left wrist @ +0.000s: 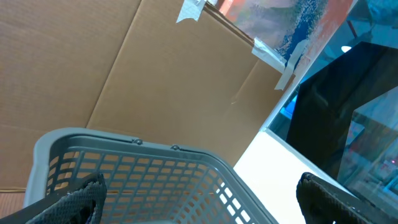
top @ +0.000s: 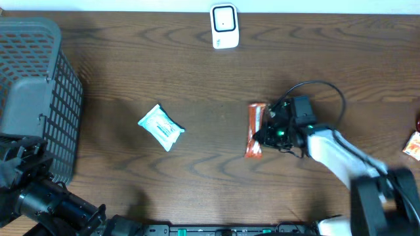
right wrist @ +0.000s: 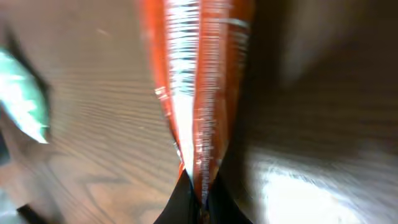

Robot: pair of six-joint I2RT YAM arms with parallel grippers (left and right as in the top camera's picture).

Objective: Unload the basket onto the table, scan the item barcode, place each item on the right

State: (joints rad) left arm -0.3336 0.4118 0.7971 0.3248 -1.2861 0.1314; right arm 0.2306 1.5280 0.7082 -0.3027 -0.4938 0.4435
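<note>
An orange snack packet (top: 255, 130) lies lengthwise on the wooden table, right of centre. My right gripper (top: 270, 135) has reached it from the right and is shut on the packet's edge. In the right wrist view the crinkled orange packet (right wrist: 199, 81) runs up from the pinched black fingertips (right wrist: 186, 202) of the right gripper (right wrist: 200, 198). No barcode shows on the item. My left gripper (left wrist: 202, 208) is open, its fingers (left wrist: 78, 200) far apart and empty, over the grey basket (left wrist: 155, 180).
A white scanner (top: 224, 26) stands at the table's far edge. A white and teal packet (top: 161, 127) lies left of centre. The grey mesh basket (top: 39, 98) fills the left side. Another orange item (top: 413, 145) sits at the right edge.
</note>
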